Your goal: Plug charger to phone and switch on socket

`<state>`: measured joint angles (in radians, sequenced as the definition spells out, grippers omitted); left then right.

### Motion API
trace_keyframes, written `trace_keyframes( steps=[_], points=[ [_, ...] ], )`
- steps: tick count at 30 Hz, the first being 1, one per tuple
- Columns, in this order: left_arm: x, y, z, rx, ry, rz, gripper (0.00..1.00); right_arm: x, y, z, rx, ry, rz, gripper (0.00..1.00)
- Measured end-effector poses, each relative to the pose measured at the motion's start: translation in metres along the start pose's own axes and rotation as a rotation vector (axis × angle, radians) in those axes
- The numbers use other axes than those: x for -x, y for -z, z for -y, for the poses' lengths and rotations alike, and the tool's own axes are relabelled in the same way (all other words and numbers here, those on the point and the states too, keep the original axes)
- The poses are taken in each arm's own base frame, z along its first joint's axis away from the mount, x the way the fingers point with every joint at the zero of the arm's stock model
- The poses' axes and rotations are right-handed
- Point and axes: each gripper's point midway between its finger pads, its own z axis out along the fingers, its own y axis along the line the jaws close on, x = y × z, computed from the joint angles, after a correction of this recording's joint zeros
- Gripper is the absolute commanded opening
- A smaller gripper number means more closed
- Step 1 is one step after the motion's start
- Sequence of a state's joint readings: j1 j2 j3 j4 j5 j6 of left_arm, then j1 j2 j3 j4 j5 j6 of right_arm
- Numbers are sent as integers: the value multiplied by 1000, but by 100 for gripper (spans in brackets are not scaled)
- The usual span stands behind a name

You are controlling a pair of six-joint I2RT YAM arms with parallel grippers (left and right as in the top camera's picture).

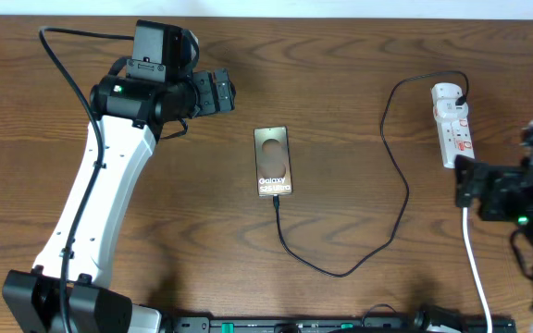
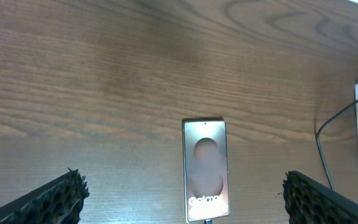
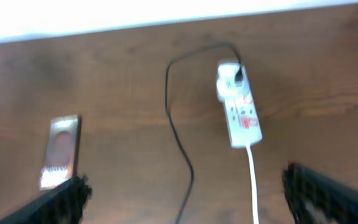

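Currently: charger cable [image 1: 344,275], tip apparently seated in the near end of the Galaxy S25 Ultra phone [image 1: 273,162], table centre. Power strip [image 1: 455,123] far right, switching judged pending. Right gripper [image 1: 466,180] just near of it, wide open, empty; left gripper [image 1: 222,92] likewise. Next: press its switch.

table [image 1: 359,74]: brown wood grain | black rail [image 1: 322,326]: along its near edge

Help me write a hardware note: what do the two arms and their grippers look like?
The left arm has a long white link, black joints, a green light and a black cable along it. The right arm shows mostly black, with a green light. Fingers on both are black and rough-textured.
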<state>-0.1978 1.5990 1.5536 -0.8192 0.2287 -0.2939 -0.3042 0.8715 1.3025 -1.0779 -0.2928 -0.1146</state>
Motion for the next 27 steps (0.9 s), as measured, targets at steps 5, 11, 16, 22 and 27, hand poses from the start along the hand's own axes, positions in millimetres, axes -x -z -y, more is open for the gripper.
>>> trace_keyframes(
  steps=[5,11,16,22,27],
  points=[
    [0,0,0,3,0,1,98,-21,-25,-11,6,111,155,99],
    [0,0,0,3,0,1,98,-52,-48,-14,-3,171,329,99],
    [0,0,0,3,0,1,98,-81,-66,-15,-5,196,427,99],
    [0,0,-1,3,0,1,98,-115,-87,-21,19,219,501,99],
    [0,0,-1,3,0,1,98,-136,-100,-24,38,229,520,99]
  ],
)
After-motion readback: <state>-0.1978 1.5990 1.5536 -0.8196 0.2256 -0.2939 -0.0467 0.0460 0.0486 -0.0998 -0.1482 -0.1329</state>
